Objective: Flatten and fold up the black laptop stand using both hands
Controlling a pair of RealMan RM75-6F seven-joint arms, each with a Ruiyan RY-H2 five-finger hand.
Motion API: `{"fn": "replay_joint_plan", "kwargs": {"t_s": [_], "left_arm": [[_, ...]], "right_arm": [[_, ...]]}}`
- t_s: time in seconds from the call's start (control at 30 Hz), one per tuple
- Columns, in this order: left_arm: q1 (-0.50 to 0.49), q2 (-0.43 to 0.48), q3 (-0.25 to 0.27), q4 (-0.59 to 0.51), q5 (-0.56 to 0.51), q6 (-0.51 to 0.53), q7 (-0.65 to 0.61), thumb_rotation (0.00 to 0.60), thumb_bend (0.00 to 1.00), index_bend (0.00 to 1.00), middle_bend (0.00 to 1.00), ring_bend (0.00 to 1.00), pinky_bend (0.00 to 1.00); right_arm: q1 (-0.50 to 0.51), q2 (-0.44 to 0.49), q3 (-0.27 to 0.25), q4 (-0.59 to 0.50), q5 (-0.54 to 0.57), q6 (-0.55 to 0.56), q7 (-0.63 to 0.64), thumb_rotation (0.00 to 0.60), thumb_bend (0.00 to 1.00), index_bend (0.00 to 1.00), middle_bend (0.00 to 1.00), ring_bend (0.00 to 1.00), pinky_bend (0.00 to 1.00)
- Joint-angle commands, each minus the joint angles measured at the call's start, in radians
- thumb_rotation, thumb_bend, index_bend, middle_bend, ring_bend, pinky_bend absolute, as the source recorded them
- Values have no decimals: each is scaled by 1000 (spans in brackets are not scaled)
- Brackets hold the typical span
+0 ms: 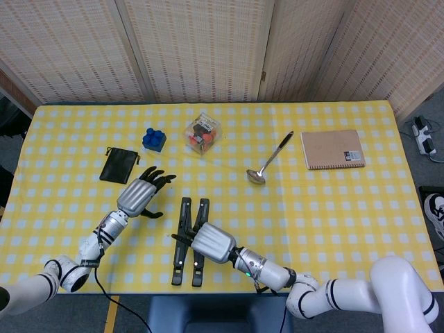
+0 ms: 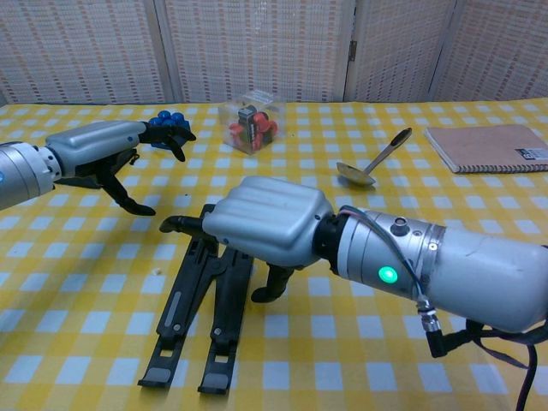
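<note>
While the folded black metal laptop stand (image 1: 189,241) lies flat, right hand (image 1: 209,243) hovers just above it, fingers spread; left hand (image 1: 137,196) hovers left, fingers spread.

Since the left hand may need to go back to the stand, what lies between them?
Nothing visible: only bare tablecloth separates the left hand from the black laptop stand, which the right hand covers.

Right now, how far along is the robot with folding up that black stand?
Nearly done, it seems. The black laptop stand lies flat on the checked table, its two bars side by side. The right hand hovers just above it, though whether it grips is hidden. The left hand hangs apart with fingers spread, holding nothing. What may be left is a last squeeze of the bars together and letting go.
</note>
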Motion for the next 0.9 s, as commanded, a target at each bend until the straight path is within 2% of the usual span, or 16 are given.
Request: {"fn": "replay_joint_plan", "kwargs": {"t_s": [0.03,0.4,0.9], "left_arm": [[12,20,0,-25,-7,3,2,600,172,131,276,108,45],[35,46,0,-55,-18,-1,9,600,172,122,261,91,33],[52,47,-2,-43,-16,4,-11,600,172,120,258,87,30]], "right_arm": [[96,90,19,-78,56,-168,24,600,219,0,136,211,238],[174,47,-9,19,29,-210,-28,600,219,0,85,134,216],[235,-22,-19,112,51,-239,-71,600,219,78,120,132,215]]}}
